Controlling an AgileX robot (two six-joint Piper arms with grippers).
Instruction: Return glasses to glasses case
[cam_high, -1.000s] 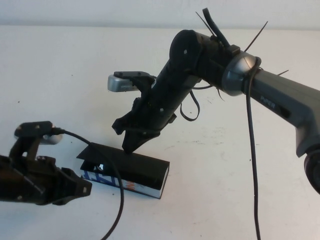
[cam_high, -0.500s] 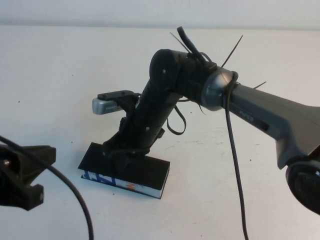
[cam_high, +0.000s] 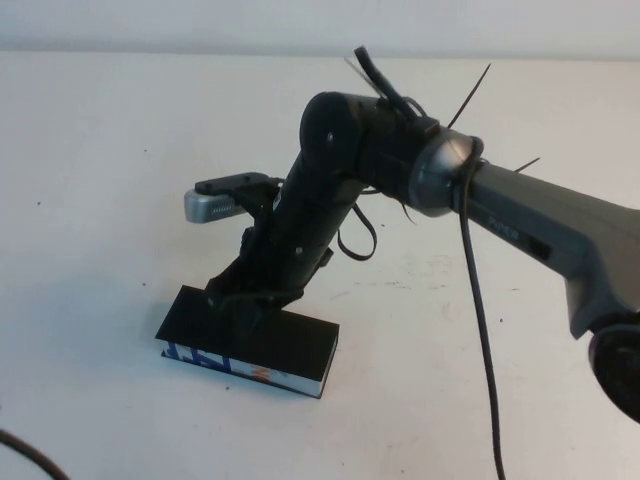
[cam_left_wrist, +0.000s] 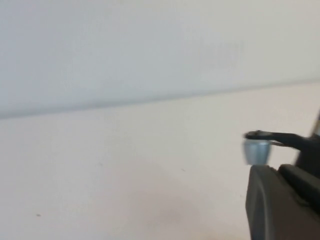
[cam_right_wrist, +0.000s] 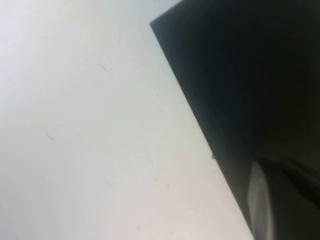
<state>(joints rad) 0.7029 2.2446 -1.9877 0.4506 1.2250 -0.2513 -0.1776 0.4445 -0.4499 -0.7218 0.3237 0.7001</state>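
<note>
The glasses case (cam_high: 295, 345) lies on the white table in front of centre. Its flat black lid is down, and the blue, white and orange pattern shows on its near side. My right gripper (cam_high: 248, 302) reaches down from the right and rests on the left half of the lid. The right wrist view shows the black lid (cam_right_wrist: 240, 75) close up, next to bare table. The glasses are hidden from every view. My left gripper (cam_left_wrist: 280, 205) is out of the high view. Its wrist view shows it high over the table, left of the right arm.
The white table (cam_high: 100, 200) spreads all round the case, with a pale wall behind it. The right arm's silver wrist camera (cam_high: 212, 205) juts out to the left above the case. A black cable (cam_high: 480, 330) hangs from the right arm, and another cable end (cam_high: 25, 455) shows at the near left corner.
The case's raised left flap has gone down flat under my right gripper, which moved left and down onto it. My left arm has drawn back out of the high view at the near left.
</note>
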